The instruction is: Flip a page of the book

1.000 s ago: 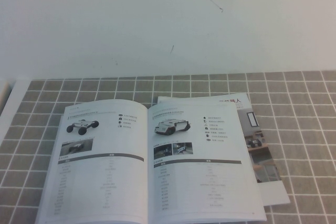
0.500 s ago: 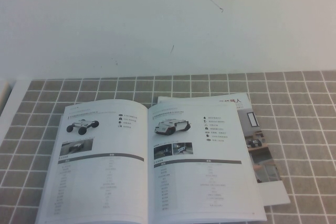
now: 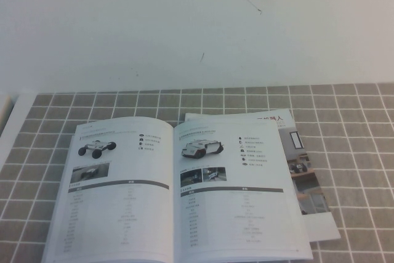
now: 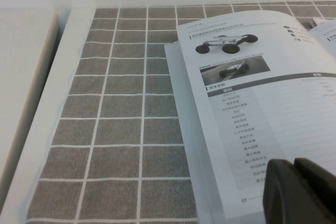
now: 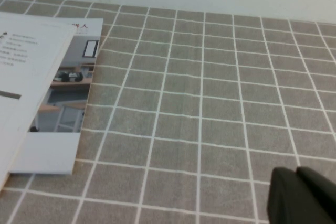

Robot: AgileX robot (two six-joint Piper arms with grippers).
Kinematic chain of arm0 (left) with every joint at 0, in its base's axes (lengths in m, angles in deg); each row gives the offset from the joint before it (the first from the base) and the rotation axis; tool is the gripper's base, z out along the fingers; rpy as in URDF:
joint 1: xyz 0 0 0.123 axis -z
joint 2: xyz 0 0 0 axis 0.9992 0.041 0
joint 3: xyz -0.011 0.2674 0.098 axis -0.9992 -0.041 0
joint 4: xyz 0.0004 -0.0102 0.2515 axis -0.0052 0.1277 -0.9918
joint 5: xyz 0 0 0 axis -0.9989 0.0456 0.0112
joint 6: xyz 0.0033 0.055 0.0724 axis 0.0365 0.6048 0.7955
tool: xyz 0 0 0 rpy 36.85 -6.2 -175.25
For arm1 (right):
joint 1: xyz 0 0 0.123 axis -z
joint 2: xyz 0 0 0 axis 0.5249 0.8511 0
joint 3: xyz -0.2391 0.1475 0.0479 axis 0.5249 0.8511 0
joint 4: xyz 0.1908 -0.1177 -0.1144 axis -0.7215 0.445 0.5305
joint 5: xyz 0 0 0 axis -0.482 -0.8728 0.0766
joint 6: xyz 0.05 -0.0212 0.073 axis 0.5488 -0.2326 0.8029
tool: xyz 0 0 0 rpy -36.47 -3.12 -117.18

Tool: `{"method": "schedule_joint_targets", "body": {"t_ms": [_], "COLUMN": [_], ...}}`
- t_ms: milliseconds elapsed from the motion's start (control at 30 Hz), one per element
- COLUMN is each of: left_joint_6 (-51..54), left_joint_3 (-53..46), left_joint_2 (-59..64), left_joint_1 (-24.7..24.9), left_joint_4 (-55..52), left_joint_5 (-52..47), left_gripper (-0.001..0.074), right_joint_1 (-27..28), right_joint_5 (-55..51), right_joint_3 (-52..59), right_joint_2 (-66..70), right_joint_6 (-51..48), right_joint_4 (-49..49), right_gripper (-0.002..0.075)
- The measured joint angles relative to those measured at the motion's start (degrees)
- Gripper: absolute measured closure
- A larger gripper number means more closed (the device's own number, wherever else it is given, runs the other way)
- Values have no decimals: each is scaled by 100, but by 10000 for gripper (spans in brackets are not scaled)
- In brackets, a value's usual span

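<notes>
On checked mat (image 3: 345, 152) covering desk (image 4: 31, 77), I see book (image 3: 178, 189) lying open, cover poking out at its right. My left pincer (image 4: 300, 191) clenched above page corner; right pincer (image 5: 303, 195) clenched over bare mat.

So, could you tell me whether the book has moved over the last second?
No. The book keeps its corners on the same mat grid lines. The left pincer and right pincer are shut beside it.
</notes>
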Motion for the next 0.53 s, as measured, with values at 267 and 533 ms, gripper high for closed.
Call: {"method": "schedule_joint_targets", "body": {"t_ms": [267, 533], "left_joint_6": [-8, -8], "left_joint_3": [0, 0], "left_joint_2": [0, 0], "left_joint_1": [0, 0], "left_joint_4": [0, 0], "left_joint_5": [0, 0], "left_gripper": [737, 737], "right_joint_1": [9, 9], "right_joint_5": [13, 13], "right_joint_3": [0, 0], "right_joint_2": [0, 0], "right_joint_6": [-480, -614], "right_joint_4": [50, 73], "right_gripper": [727, 727]}}
